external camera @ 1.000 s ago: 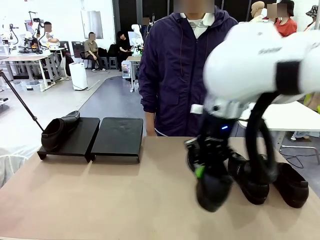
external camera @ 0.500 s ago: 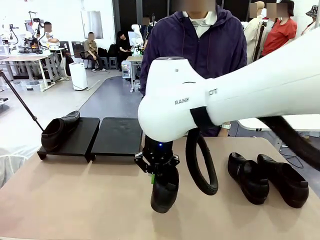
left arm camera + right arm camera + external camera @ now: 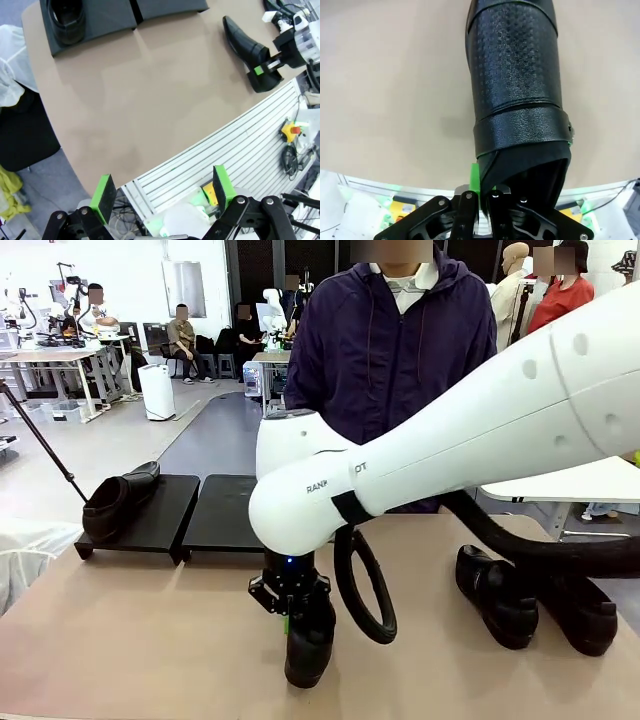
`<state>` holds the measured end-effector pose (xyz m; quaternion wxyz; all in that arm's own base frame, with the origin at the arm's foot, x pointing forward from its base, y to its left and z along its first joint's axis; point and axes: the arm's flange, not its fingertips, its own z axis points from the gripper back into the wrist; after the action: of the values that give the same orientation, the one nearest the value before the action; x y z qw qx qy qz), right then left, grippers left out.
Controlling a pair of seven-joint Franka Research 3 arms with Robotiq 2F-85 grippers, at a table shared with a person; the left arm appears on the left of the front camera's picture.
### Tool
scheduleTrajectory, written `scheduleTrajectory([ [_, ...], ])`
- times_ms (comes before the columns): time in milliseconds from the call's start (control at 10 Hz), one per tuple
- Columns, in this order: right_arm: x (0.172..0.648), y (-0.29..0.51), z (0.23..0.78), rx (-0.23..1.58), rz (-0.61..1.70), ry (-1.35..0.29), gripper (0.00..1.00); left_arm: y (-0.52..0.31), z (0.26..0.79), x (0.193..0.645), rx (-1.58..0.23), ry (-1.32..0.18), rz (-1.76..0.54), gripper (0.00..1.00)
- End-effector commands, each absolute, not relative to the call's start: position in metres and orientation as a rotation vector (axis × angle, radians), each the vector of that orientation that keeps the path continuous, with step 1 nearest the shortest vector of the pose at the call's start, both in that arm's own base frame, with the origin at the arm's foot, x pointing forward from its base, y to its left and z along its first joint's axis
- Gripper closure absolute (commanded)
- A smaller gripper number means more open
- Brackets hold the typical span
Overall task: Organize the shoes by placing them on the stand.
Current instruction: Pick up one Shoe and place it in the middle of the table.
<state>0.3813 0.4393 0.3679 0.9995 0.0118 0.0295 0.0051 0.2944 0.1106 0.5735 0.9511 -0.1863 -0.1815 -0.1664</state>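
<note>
Since one shoe [image 3: 118, 502] sits on the stand [image 3: 160, 528] at far left, I'd aim for the empty panel beside it. Your right fingers [image 3: 475, 176] are clamped on the carried shoe [image 3: 310, 645], lower centre, roughly level and low over the table [image 3: 130, 640], so lift before swinging. Your left fingers [image 3: 105, 192] hang apart. Two spare shoes [image 3: 495, 595] wait at right.
</note>
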Motion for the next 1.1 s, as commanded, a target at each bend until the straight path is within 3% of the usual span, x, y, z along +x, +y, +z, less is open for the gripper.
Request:
scheduleTrajectory([
  [0,0.388,0.45,0.371,0.044,0.03,0.055,1.0,0.112,0.574,0.293,-0.381,-0.367,-0.342,0.0],
  [400,0.388,0.455,0.359,0.056,0.036,0.087,1.0,0.112,0.574,0.293,-0.381,-0.367,-0.342,0.0],
  [500,0.388,0.455,0.359,0.062,0.042,0.094,0.92,0.112,0.574,0.293,-0.381,-0.367,-0.342,0.0],
  [600,0.388,0.455,0.36,0.064,0.046,0.103,0.55,0.112,0.574,0.293,-0.381,-0.367,-0.342,0.0],
  [700,0.387,0.454,0.359,0.074,0.052,0.109,0.0,0.112,0.574,0.293,-0.381,-0.367,-0.342,0.0],
  [1000,0.381,0.442,0.387,0.124,0.099,0.095,0.0,0.112,0.574,0.293,-0.381,-0.367,-0.342,0.0],
])
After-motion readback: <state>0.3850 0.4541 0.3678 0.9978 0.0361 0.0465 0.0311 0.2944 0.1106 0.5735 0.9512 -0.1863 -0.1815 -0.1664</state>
